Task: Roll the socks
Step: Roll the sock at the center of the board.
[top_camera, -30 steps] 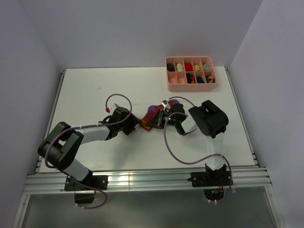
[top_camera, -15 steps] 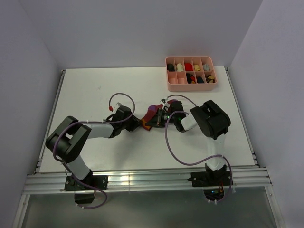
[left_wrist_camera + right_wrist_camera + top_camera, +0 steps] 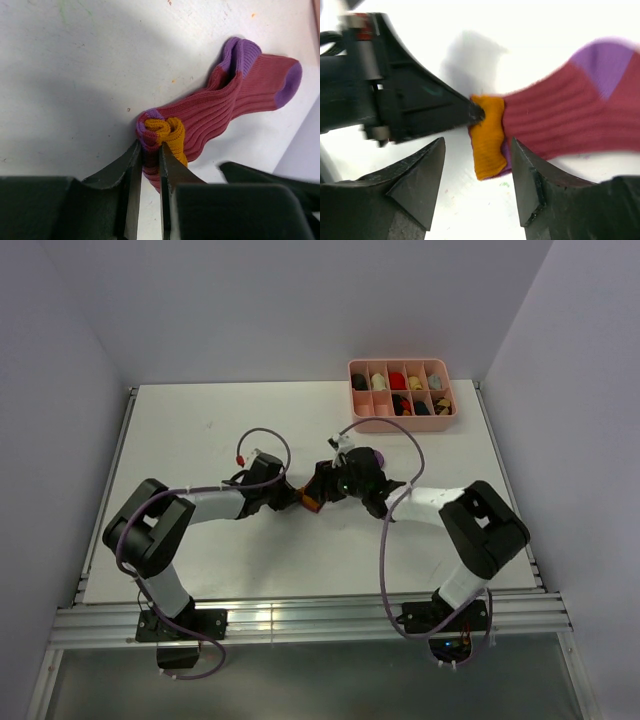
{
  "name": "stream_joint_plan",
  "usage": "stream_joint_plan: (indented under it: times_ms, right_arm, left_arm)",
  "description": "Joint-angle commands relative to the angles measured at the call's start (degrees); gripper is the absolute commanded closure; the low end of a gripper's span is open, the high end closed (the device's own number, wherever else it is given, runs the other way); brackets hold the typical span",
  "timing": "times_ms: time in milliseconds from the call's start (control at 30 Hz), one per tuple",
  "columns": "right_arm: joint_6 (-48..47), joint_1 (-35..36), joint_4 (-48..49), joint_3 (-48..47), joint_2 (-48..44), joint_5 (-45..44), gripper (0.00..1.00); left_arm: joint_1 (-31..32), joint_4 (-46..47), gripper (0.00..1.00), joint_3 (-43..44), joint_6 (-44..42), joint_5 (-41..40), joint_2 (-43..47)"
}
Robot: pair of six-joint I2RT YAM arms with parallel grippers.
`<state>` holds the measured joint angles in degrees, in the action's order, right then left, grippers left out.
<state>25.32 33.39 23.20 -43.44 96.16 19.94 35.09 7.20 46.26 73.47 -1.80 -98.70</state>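
- White surface (image 3: 200, 430), pale walls on three sides. Pink tray (image 3: 380, 424) at the far right, its compartments holding small rolled bundles.
- Red ribbed sock (image 3: 220, 110) with purple toe and heel and an orange cuff. It lies about mid-surface between the two arms, well apart from the tray.
- Cuff end is wound into a small orange-and-purple coil. The rest of the sock lies flat and unrolled, running away from the left arm.
- State of left pincer (image 3: 150, 147): pressed together on the coil, tips nipping its near side, low at the surface.
- State of right pincer (image 3: 477, 142): spread, one finger on each side of the orange end. Cannot tell whether either finger touches the sock.
- Both pincers are at the same end of the sock. In the right wrist view the left tip touches the orange edge.
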Motion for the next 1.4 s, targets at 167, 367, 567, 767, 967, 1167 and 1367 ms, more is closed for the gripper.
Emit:
stream_joint_plan:
  times_ms: [167,367,567,767,967,1167,1367]
  right_arm:
    - [-23.4,12.4,1.9,3.7,-7.7,-28.8,0.4]
    - [-33.7,18.8,7.8,5.4,-4.8,-33.2,0.42]
    - [-39.6,23.6,9.9,3.6,0.2,-36.8,0.42]
    - [-41.6,24.4,10.2,1.5,5.6,-39.1,0.43]
    - [-41.7,24.4,9.3,-0.8,10.7,-41.6,0.45]
    - [-41.1,24.0,6.2,-2.6,12.7,-41.6,0.67]
    - [-37.5,21.4,-1.7,-4.3,9.1,-30.3,1.0]
  left_arm:
    - [0.3,-12.9,0.88,3.7,-5.7,-2.6,-0.6]
    - [0.3,-14.1,0.88,5.1,-6.9,-1.7,-1.0]
    - [0.3,-14.7,0.88,5.2,-7.1,-1.2,-0.9]
    - [0.3,-14.1,0.88,4.8,-6.9,-0.5,-0.4]
    - [0.2,-13.9,0.88,4.7,-7.2,0.4,-0.3]
    - [0.2,-13.1,0.88,3.2,-6.9,1.2,1.3]
    - [0.2,-14.1,0.73,3.7,-6.4,-0.5,3.5]
